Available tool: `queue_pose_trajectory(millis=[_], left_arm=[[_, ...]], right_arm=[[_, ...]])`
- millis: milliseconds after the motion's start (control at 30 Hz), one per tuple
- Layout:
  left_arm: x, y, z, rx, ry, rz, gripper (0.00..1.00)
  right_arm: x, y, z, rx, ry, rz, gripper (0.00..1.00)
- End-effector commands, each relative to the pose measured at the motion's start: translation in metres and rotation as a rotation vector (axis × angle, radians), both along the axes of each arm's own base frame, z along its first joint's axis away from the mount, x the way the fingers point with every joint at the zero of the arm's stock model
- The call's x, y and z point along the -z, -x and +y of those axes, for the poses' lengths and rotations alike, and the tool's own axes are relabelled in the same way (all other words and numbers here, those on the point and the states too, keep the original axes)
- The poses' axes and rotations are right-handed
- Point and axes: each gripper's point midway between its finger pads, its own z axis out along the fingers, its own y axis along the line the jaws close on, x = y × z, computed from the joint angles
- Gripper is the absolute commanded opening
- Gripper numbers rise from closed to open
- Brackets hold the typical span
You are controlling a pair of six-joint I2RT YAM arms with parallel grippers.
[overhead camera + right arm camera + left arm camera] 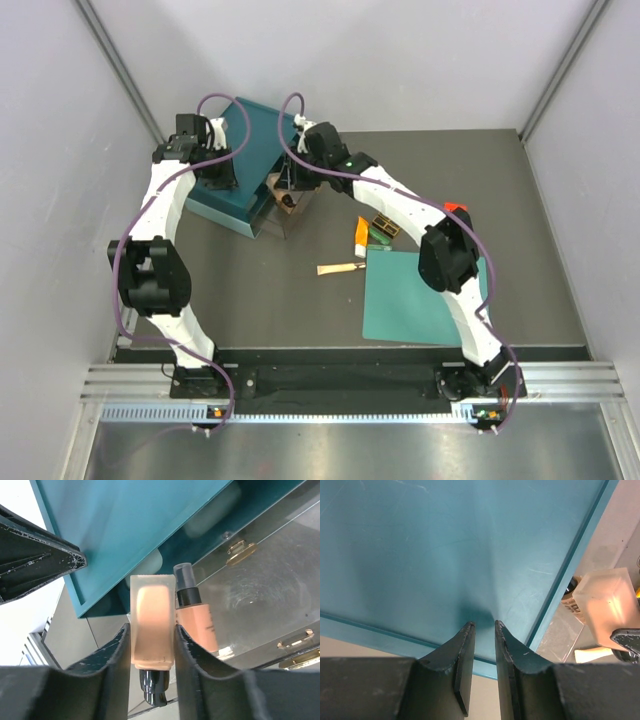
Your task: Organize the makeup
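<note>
My right gripper (152,628) is shut on a frosted tan bottle (152,615), dark cap towards the camera, and holds it over the clear organizer (283,215) beside the teal box (232,198). This bottle also shows in the left wrist view (604,605). A second tan bottle (196,622) with a dark pump sits in the organizer. My left gripper (484,625) is almost shut with a thin empty gap, its tips on the teal lid (445,545). The orange tube (361,236), dark palette (383,226), slim green tube (378,243) and beige stick (340,268) lie on the table.
A flat teal mat (420,295) lies at the right, partly under the right arm. A small red cube (455,207) sits behind that arm. Grey walls close in the table at left, back and right. The two grippers (215,165) (290,185) are close together.
</note>
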Motion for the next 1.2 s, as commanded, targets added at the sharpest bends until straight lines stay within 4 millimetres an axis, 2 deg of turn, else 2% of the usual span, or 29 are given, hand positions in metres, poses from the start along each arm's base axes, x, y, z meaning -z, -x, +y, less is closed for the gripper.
queue_pose_trajectory(millis=[0,100,267,300,333,400,433,467,533,567,633,667,733,767,833,867,967,1100,1167], left_arm=[[0.047,0.033,0.006,-0.007,-0.028,0.219,0.29],[0.047,0.033,0.006,-0.007,-0.028,0.219,0.29],[0.047,0.034,0.006,-0.006,-0.03,0.22,0.29],[0.047,0.034,0.007,-0.009,-0.034,0.22,0.29],[0.046,0.034,0.007,-0.006,-0.036,0.218,0.29],[0.046,0.035,0.008,-0.006,-0.039,0.218,0.29],[0.046,0.035,0.008,-0.007,-0.04,0.217,0.29],[0.045,0.034,0.007,-0.005,-0.039,0.213,0.29],[0.046,0.035,0.007,-0.007,-0.035,0.217,0.29],[0.046,0.034,0.007,-0.008,-0.033,0.217,0.29],[0.046,0.034,0.006,-0.008,-0.029,0.217,0.29],[0.047,0.035,0.006,-0.007,-0.028,0.22,0.29],[0.049,0.036,0.006,-0.005,-0.025,0.228,0.29],[0.05,0.036,0.006,-0.006,-0.024,0.228,0.29],[0.051,0.037,0.006,-0.005,-0.025,0.23,0.29],[0.052,0.038,0.006,-0.005,-0.025,0.234,0.29],[0.055,0.039,0.006,-0.003,-0.028,0.24,0.29],[0.056,0.04,0.005,-0.002,-0.023,0.243,0.29],[0.056,0.04,0.005,-0.002,-0.02,0.243,0.29]], right_arm=[[-0.036,-0.005,0.011,-0.013,-0.072,-0.071,0.34],[-0.045,-0.006,0.007,-0.004,-0.072,-0.096,0.42],[-0.079,-0.009,-0.011,0.053,-0.076,-0.166,0.57],[-0.083,-0.011,-0.017,0.066,-0.074,-0.173,0.58],[-0.098,-0.008,-0.023,0.078,-0.084,-0.193,0.58],[-0.097,-0.009,-0.037,0.109,-0.059,-0.202,0.58],[-0.11,-0.005,-0.047,0.123,-0.058,-0.221,0.57],[-0.101,-0.006,-0.058,0.146,-0.014,-0.223,0.57],[-0.098,0.001,-0.076,0.162,0.041,-0.216,0.57],[-0.084,0.003,-0.087,0.174,0.099,-0.203,0.56],[-0.071,0.011,-0.101,0.174,0.158,-0.173,0.56],[-0.045,0.018,-0.115,0.188,0.235,-0.119,0.56],[-0.023,0.026,-0.129,0.196,0.289,-0.057,0.56],[0.001,0.035,-0.139,0.193,0.34,0.0,0.56],[0.022,0.042,-0.151,0.208,0.378,0.056,0.56],[0.042,0.051,-0.159,0.205,0.419,0.108,0.56],[0.074,0.061,-0.176,0.234,0.465,0.202,0.53],[0.097,0.063,-0.186,0.27,0.489,0.265,0.5],[0.102,0.061,-0.189,0.283,0.501,0.274,0.49]])
